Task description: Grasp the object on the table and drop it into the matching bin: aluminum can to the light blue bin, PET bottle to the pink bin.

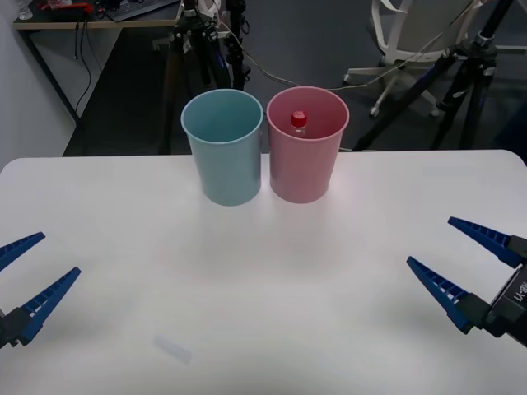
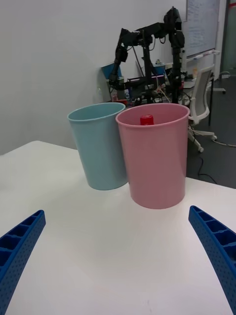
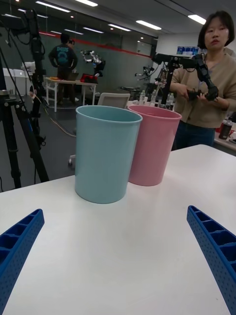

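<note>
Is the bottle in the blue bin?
No, the bottle's red cap pokes up inside the pink bin, and the blue bin beside it holds nothing that can be seen.

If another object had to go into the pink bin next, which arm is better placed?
Right, marginally. The pink bin, already holding the bottle, stands right of the blue bin, nearer the right claw. Both claws, left included, sit open and raised above the table edges.

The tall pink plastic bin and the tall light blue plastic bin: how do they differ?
The pink bin holds a small bottle, its red cap showing inside; the light blue bin shows nothing inside. The pink bin stands on the robot's right, the blue on its left. Both stand upright on the white table, with tapered shape and rolled rims.
</note>
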Robot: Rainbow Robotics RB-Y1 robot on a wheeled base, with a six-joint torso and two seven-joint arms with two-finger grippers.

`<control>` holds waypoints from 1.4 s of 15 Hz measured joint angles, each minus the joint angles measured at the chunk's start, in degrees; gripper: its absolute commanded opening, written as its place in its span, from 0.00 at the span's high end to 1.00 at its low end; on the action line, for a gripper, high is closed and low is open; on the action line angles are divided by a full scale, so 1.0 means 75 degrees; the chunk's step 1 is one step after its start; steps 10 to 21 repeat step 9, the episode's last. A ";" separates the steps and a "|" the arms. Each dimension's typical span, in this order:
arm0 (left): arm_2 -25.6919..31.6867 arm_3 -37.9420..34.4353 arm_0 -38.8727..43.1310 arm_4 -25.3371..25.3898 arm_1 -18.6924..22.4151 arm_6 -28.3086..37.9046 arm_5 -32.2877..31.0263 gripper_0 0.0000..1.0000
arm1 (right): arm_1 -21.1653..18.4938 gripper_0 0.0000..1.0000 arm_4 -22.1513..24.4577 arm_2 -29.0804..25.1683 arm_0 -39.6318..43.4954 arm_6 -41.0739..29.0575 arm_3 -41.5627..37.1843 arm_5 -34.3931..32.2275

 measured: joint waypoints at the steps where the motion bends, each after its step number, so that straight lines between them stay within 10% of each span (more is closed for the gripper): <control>1: 0.0000 0.0000 0.0000 0.0000 0.0000 0.0000 0.0000 0.00 | 0.0065 0.00 0.0012 -0.0097 0.0167 -0.0048 -0.0080 0.0003; 21: 0.0000 0.0000 0.0000 0.0000 0.0000 0.0000 0.0000 0.00 | 0.0228 0.00 0.0014 -0.0447 0.0548 -0.0199 -0.0179 0.0005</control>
